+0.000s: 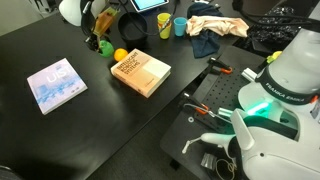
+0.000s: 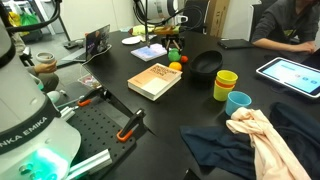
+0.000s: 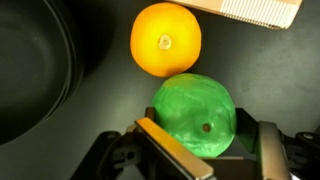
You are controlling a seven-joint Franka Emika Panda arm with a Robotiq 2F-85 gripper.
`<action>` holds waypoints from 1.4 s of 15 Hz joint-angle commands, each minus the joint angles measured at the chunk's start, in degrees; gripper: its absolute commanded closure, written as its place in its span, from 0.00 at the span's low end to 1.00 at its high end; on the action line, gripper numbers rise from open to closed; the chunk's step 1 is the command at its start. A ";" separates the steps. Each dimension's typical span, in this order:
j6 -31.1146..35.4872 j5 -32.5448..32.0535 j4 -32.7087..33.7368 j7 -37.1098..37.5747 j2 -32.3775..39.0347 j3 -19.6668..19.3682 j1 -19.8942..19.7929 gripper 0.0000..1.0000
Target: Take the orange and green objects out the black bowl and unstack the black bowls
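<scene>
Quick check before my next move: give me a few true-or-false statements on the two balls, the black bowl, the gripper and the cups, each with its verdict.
1. The green ball lies inside the black bowl. False: it is held above the table beside the bowl, between the fingers of the gripper.
2. The orange ball lies outside the bowl, right next to the green ball. True.
3. The gripper is shut on the orange ball. False: its jaws are closed on the green ball.
4. The tan book lies near both balls. True.
5. The yellow cup sits inside the blue cup. False: they stand side by side.
</scene>
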 commanded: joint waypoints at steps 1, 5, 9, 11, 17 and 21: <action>0.75 -0.32 3.58 -1.24 3.71 -0.59 0.59 0.47; 0.30 1.42 4.70 -2.78 4.28 0.75 -0.98 0.10; -4.22 3.31 5.86 -2.57 1.68 0.32 -2.51 0.00; -6.51 3.94 6.67 -2.01 0.82 -0.30 -3.31 0.00; -13.56 1.15 7.48 9.98 0.00 -7.89 -1.88 0.00; -12.88 -0.10 9.35 21.36 2.72 -11.73 0.00 0.00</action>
